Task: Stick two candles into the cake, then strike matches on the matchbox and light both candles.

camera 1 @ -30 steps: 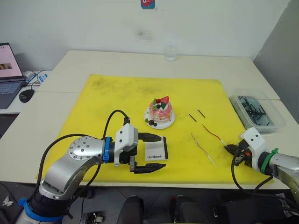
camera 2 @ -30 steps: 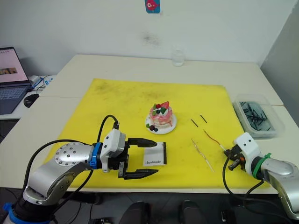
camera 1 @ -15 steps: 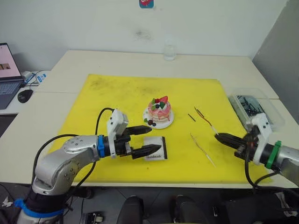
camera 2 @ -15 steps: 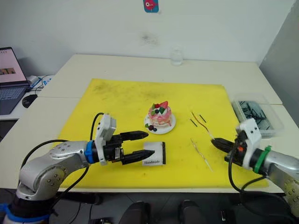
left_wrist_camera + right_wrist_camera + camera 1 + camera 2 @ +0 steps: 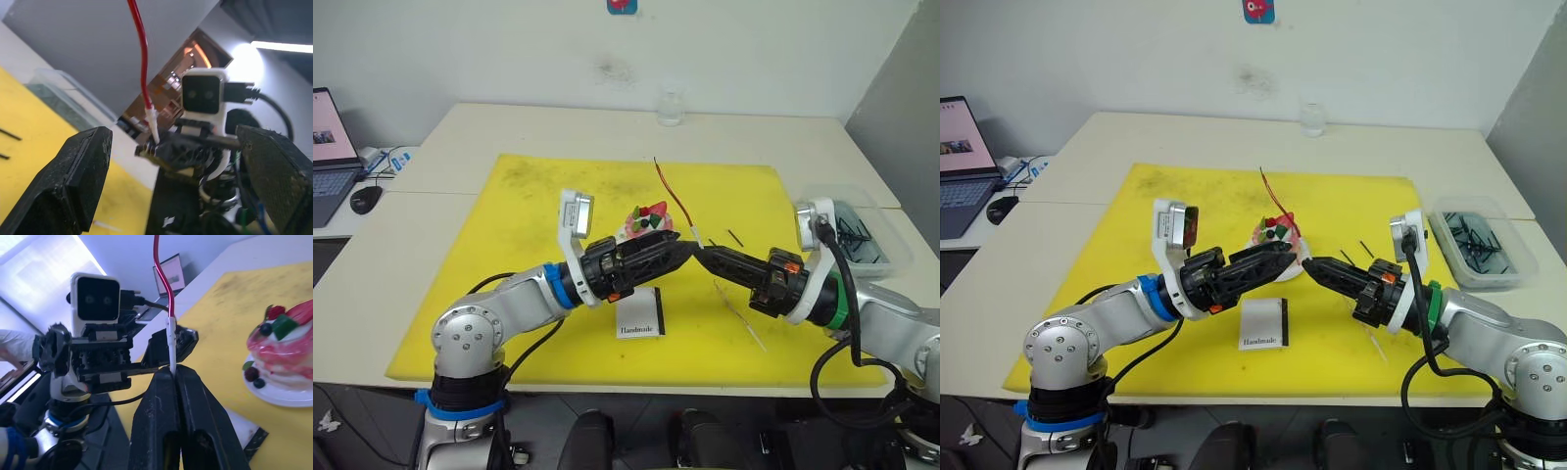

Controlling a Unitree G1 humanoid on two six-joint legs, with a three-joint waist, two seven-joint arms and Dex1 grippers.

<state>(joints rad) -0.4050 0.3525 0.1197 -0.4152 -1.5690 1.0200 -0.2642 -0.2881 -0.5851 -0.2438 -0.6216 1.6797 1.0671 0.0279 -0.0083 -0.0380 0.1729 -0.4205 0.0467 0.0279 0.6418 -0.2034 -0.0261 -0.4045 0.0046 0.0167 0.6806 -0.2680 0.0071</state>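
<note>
- We are risking a bent or dropped candle [image 5: 672, 199], because the right end effector [image 5: 702, 253] is pinching only its pale lower tip.
- We are keeping the left end effector [image 5: 681, 249] spread wide and empty at frame centre, beside the cake [image 5: 649, 224].
</note>
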